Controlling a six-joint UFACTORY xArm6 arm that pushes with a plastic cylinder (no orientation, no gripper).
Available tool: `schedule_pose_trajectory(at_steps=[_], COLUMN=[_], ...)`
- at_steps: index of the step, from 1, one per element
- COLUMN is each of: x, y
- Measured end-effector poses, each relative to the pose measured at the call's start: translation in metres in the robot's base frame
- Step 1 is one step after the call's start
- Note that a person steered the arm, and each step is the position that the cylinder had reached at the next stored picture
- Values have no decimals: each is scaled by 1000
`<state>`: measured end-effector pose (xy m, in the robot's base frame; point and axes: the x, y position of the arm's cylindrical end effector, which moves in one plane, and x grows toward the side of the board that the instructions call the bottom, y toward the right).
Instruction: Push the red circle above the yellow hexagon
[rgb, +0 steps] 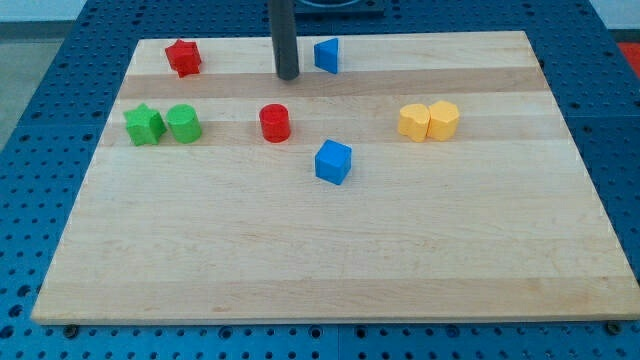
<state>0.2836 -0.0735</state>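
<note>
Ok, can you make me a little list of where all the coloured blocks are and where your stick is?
my tip: near the view's top, left of the blue triangle, up and right of the red circle, touching no block
red circle: middle left
yellow hexagon: view's right, touching a yellow block on its left
red star: top left
blue triangle: top middle
blue cube: below and right of the red circle
green star: far left
green cylinder: beside the green star
board: wooden
</note>
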Motion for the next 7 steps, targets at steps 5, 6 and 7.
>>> schedule_pose_trajectory(at_steps=[5,6,7], x=[96,100,100], y=[-24,1,23])
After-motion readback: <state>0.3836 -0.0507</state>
